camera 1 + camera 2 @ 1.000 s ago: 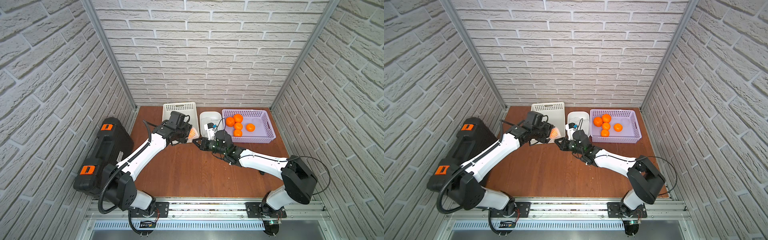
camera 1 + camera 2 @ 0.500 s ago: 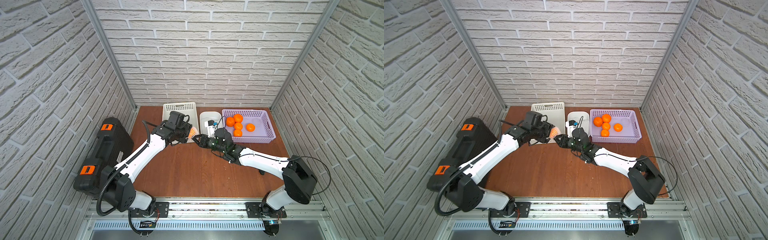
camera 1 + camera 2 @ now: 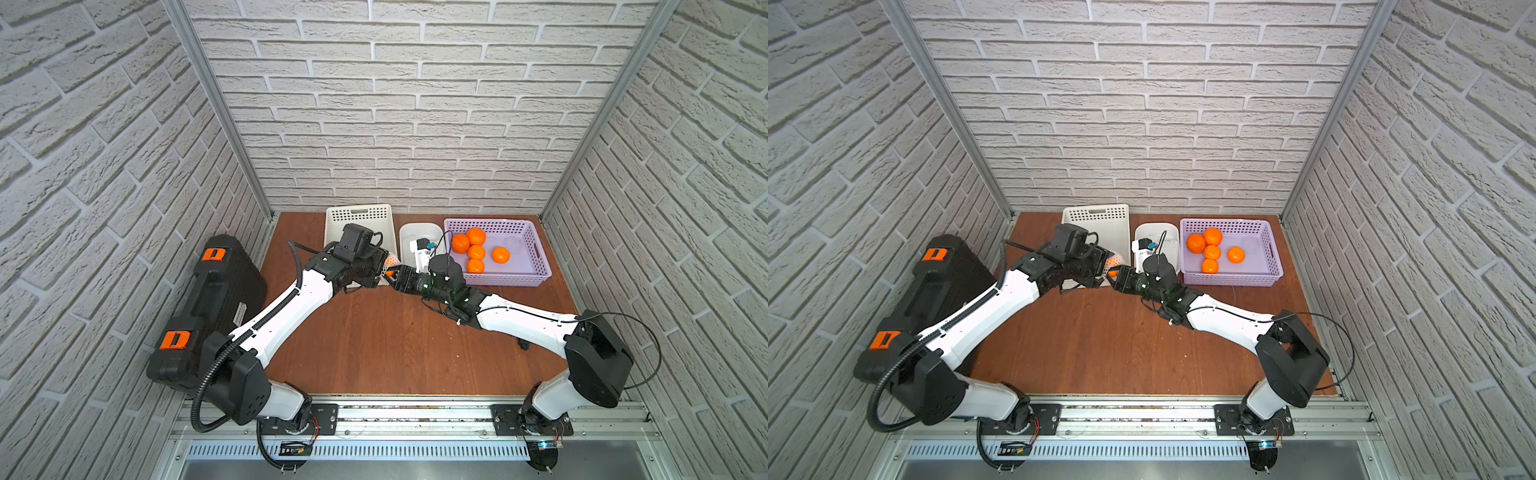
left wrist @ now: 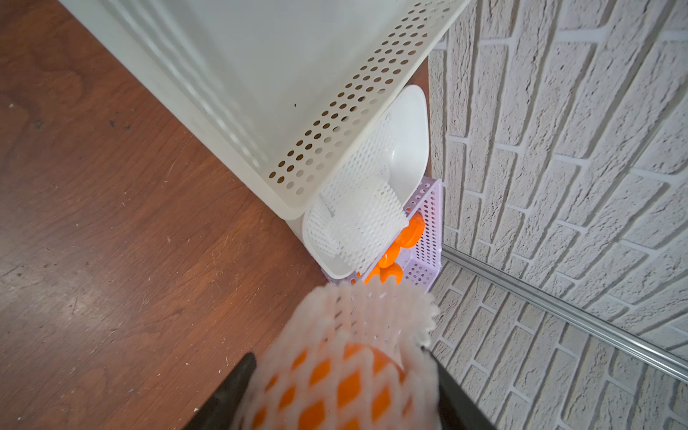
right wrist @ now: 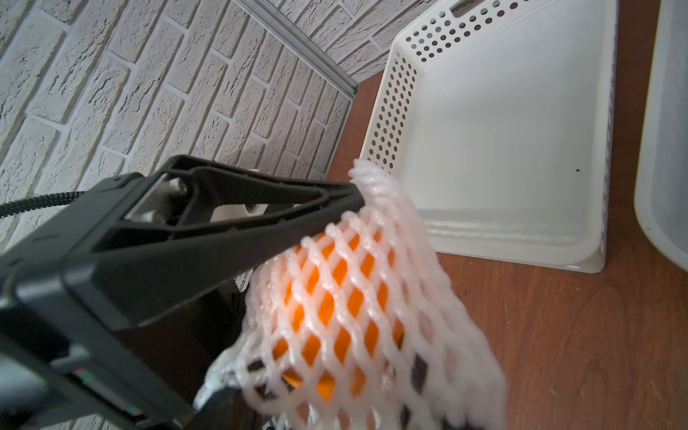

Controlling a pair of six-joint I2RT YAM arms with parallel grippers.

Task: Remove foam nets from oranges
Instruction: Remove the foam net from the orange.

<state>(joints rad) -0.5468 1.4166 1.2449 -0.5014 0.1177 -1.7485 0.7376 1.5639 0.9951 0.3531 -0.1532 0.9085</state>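
My left gripper (image 3: 383, 269) (image 4: 340, 394) is shut on an orange (image 4: 353, 376) that still wears its white foam net (image 4: 357, 316), held well above the table by the white basket's near corner. One black left finger (image 5: 223, 223) presses the net from the side. My right gripper (image 3: 395, 277) (image 5: 342, 413) stands open right against that fruit, and the net's loose end (image 5: 428, 335) hangs between its fingers. Several bare oranges (image 3: 476, 251) (image 3: 1210, 251) lie in the purple basket (image 3: 536, 249). Several empty foam nets (image 4: 357, 212) sit in the small white tub (image 3: 419, 230).
The white perforated basket (image 3: 359, 214) stands at the back, just behind my left wrist. A black case (image 3: 208, 307) with orange latches lies along the left wall. Brick walls close in three sides. Bare wooden tabletop (image 3: 374, 345) spreads in front of both grippers.
My right gripper has risen slightly at the netted orange, and its jaws have gone from shut to open around the net's end. The left arm has barely moved.
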